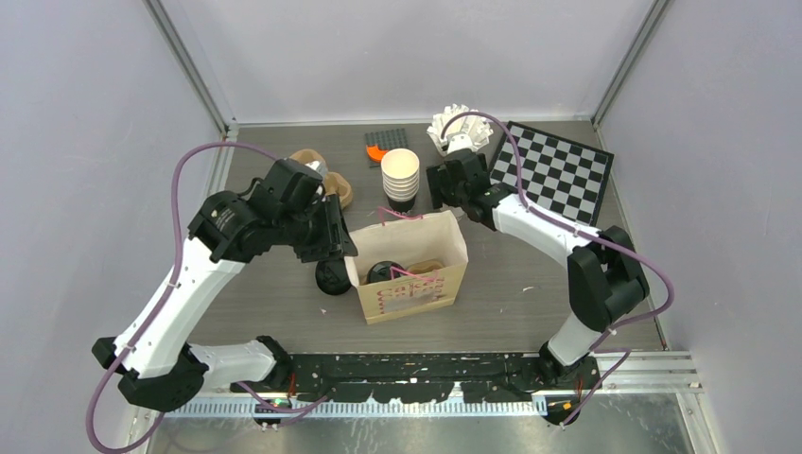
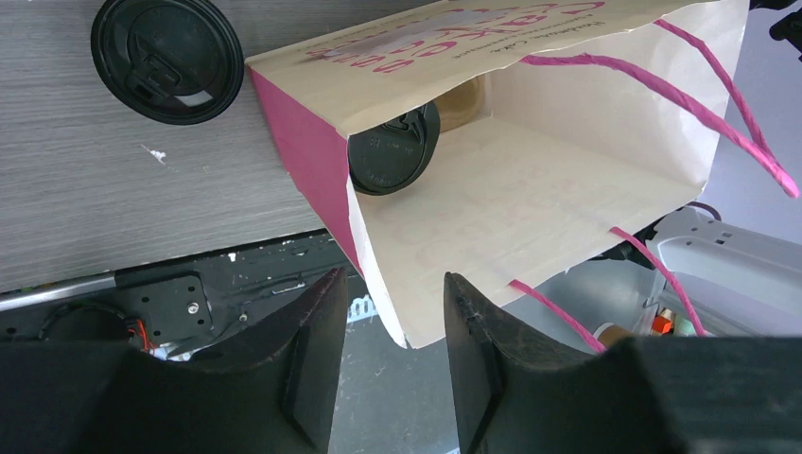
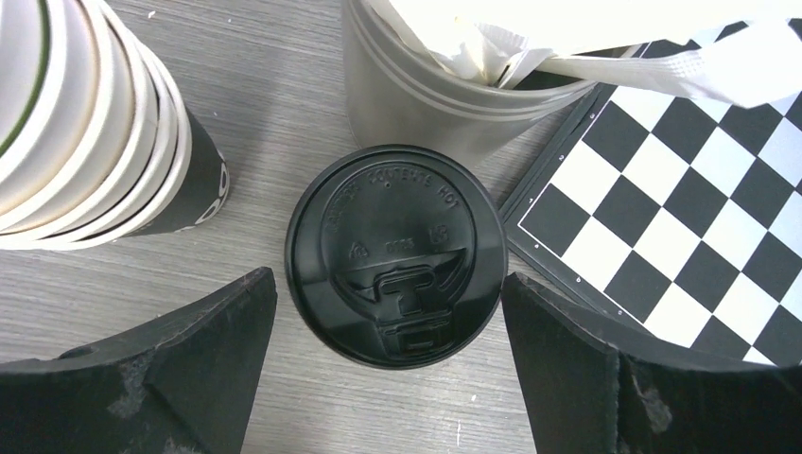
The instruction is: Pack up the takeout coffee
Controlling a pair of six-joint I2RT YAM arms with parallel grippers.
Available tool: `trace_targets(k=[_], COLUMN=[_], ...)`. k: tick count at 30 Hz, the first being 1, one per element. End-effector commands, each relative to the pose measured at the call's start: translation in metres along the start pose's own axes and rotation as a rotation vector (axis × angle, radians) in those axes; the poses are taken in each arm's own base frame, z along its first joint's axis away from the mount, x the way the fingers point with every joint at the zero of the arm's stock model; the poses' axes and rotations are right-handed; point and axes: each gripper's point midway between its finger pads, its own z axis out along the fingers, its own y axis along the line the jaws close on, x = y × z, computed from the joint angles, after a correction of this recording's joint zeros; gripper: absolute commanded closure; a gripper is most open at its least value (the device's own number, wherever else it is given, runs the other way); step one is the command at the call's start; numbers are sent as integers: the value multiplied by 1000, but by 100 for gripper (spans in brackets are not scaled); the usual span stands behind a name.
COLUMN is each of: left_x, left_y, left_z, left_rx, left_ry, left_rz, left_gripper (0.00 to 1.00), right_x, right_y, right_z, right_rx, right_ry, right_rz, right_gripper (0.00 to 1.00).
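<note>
On the grey wood-grain tabletop (image 1: 511,312) we find a paper bag (image 1: 416,284) standing open, one black-lidded cup (image 2: 167,59) just beside its left wall, another black-lidded cup (image 3: 395,255) (only its lid shows) between a stack of lidless cups (image 1: 400,175) and a grey tub of napkins (image 1: 459,128), and a chessboard (image 1: 558,170) far right.

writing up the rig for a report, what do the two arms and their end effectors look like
Both the left arm and right arm have glossy white link shells with bulky black joints. A purple cable loops loosely along each. The left end effector and right end effector are black, with two wedge-shaped fingers, scuffed grey at the edges.
</note>
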Motion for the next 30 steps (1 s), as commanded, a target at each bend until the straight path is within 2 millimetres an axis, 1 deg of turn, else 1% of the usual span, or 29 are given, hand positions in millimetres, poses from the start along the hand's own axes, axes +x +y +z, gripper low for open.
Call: trace_targets(k=[1,7,12,15,19,23,25,30], left_x=[-3,-4,-7,-8,-8,-8,-8,-9], left_y=[-4,-8,-11,-12,-13,-12,-11,-11], left_z=[-6,1,2,3,4,4,3,2], left_rx=[11,13,11,7,7,7,5,3], left_ry=[-2,16,21,25,31,28,26,19], left_rz=[6,4,15,20,23,27,28,27], left_gripper=[57,57,57,57,57,57,57,57], right_x=[-34,-28,-24,-20,-13,-9,-8,-8], right_y=[-3,-6,-10,-10,-9,-7,-6,-4], right_z=[1,5,8,10,13,16,17,16], right_rx=[10,-7,-9,-16,-19,-23,-31,-39], right_ry=[-90,-81,-73,-61,-40,-26,-22,-18], right_rz=[40,57,65,73,79,76,74,77], right_gripper=[8,15,20,21,14,13,14,22])
